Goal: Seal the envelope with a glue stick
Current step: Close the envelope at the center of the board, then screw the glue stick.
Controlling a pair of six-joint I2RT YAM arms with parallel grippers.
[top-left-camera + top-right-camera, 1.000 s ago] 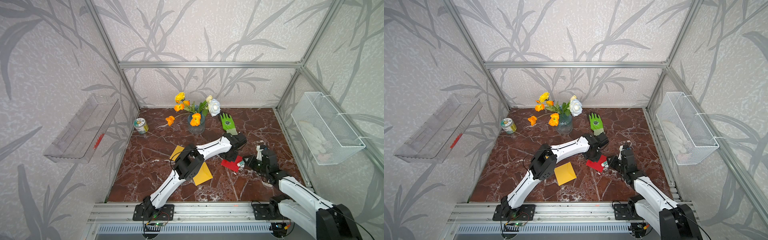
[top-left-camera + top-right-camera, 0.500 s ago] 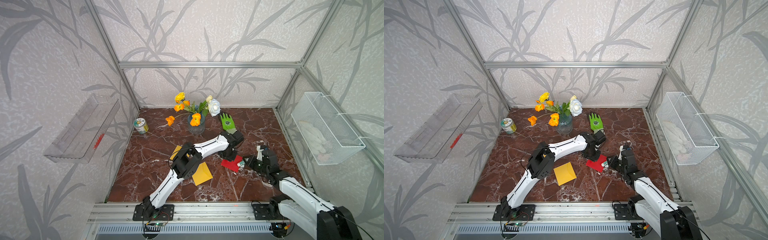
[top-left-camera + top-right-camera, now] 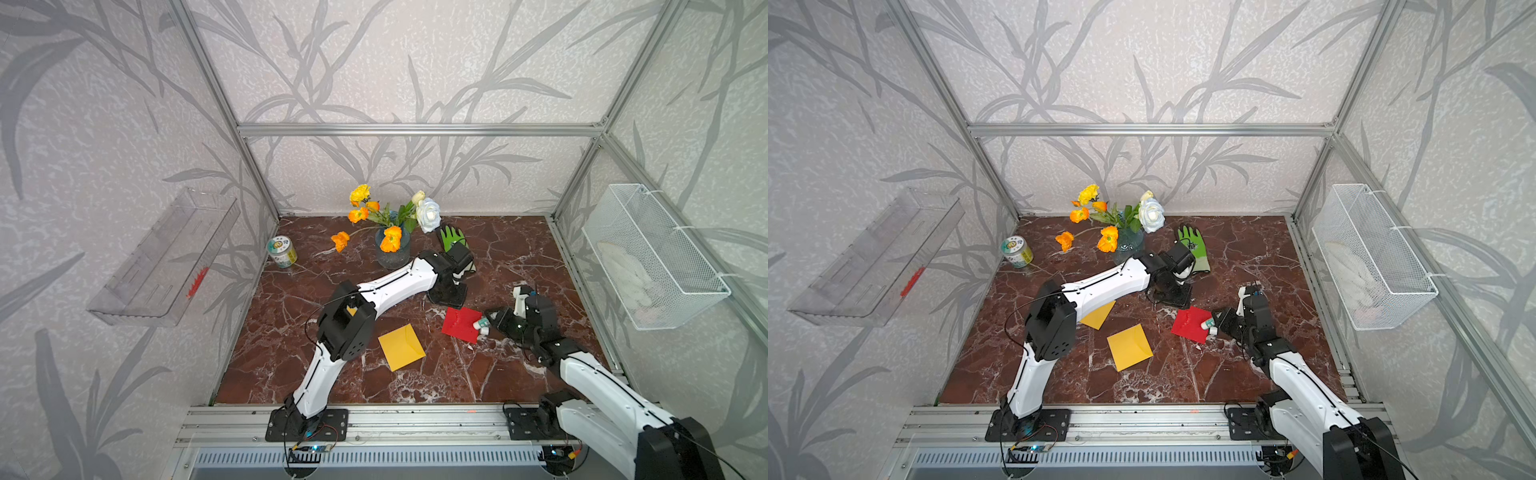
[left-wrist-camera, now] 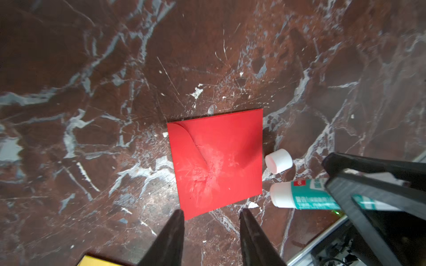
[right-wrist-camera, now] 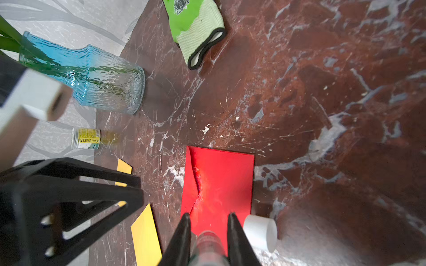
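A: Where is the glue stick (image 4: 297, 195) seen?
B: Pinched in the right gripper (image 5: 208, 218), beside the red envelope (image 4: 219, 161).
A: The left gripper (image 4: 211, 214)?
B: Jaws are held spread, empty, near its corner.

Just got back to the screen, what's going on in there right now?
The right gripper is shut on the uncapped glue stick, whose tip is at the edge of the red envelope. The white cap lies on the table beside it. The envelope's flap looks folded down, with whitish smears across the middle. The left gripper is poised at the envelope's far corner, jaws open and empty.
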